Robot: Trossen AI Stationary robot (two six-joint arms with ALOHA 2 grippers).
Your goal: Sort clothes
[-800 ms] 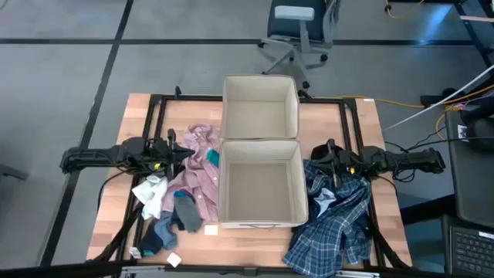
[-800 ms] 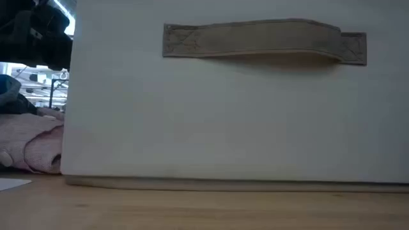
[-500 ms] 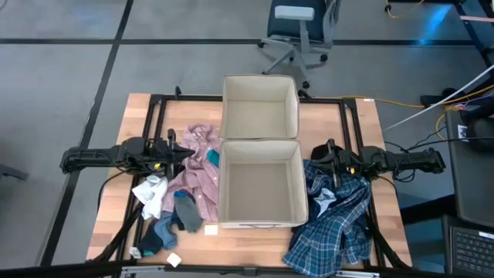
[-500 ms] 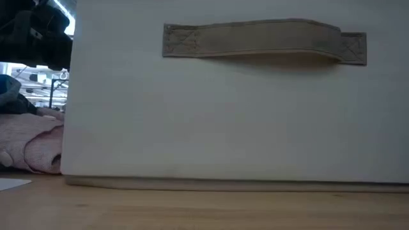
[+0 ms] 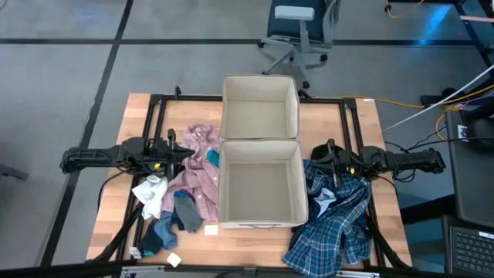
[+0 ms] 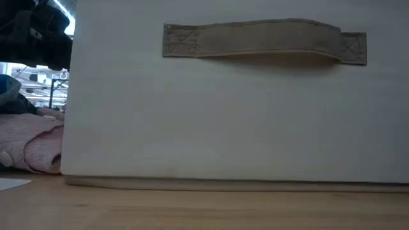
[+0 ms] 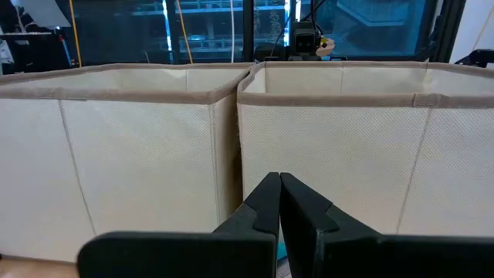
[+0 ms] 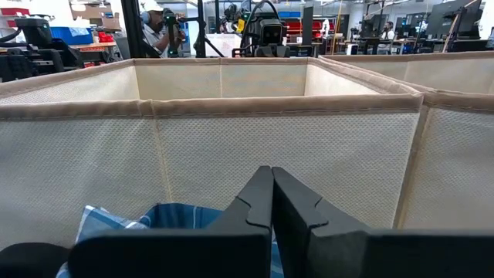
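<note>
A pink shirt point(image 5: 194, 170) lies on the table left of the bins, with a white top point(image 5: 150, 190), a teal sock point(image 5: 186, 210) and blue socks point(image 5: 162, 232) near it; the pink shirt also shows in the low view point(image 6: 32, 144). A blue-white plaid shirt point(image 5: 336, 224) lies right of the bins and shows in the right wrist view point(image 8: 147, 220). My left gripper point(image 7: 278, 193) is shut and empty above the pink shirt, pointing at the bins. My right gripper point(image 8: 272, 189) is shut and empty above the plaid shirt, pointing at the near bin.
Two beige square fabric bins stand mid-table, the near bin point(image 5: 258, 220) and the far bin point(image 5: 258, 81). The near bin's front wall with its strap handle point(image 6: 262, 38) fills the low view. Small white tags point(image 5: 210, 229) lie near the front edge. An office chair point(image 5: 297, 31) stands beyond the table.
</note>
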